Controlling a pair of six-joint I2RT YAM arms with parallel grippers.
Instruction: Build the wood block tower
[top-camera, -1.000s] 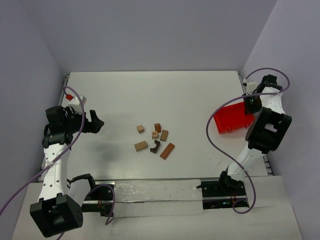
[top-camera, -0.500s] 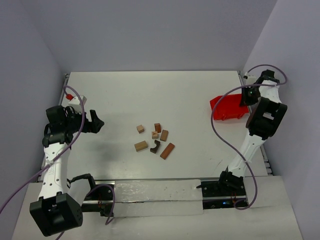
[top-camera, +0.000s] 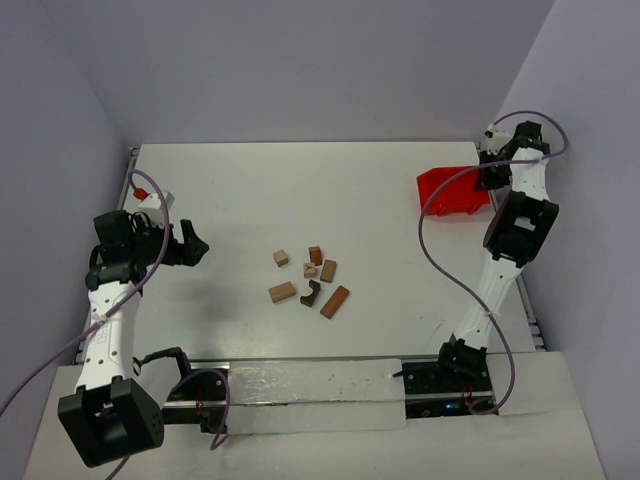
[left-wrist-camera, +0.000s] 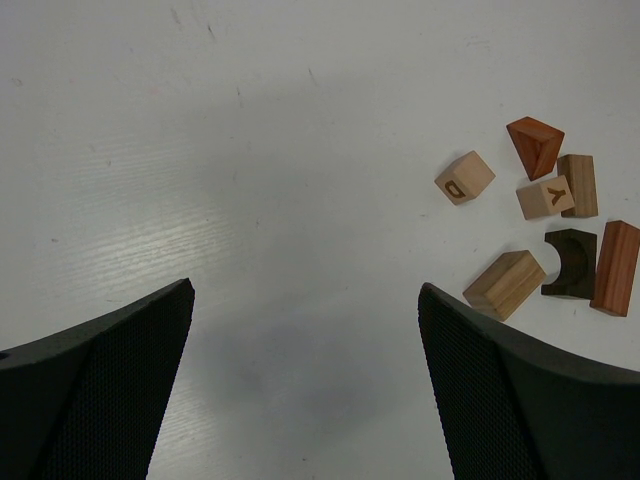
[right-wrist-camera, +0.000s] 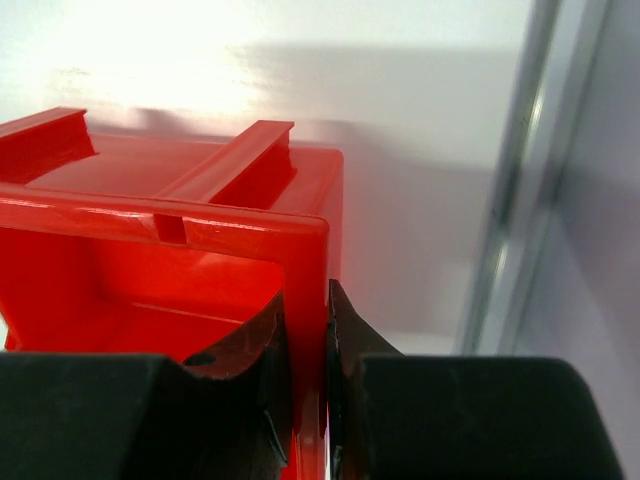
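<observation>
Right claw (right-wrist-camera: 307, 335) is pinching the wall of the red bin (right-wrist-camera: 150, 210). Over the last second it has swung the bin from the middle right to the far right corner of the counter (top-camera: 300, 180), well apart from the work. Judged: ground cleared, stacking not yet begun.

Left claw (left-wrist-camera: 305, 292) is spread wide and empty, left of the wood blocks (top-camera: 282, 291).

Count — seven blocks lying loose mid-counter:
- two lettered cubes (left-wrist-camera: 465, 177)
- three short bars (left-wrist-camera: 505, 283)
- one reddish wedge (left-wrist-camera: 535, 145)
- one dark arch (left-wrist-camera: 572, 262)

One bin. No tower stands.
</observation>
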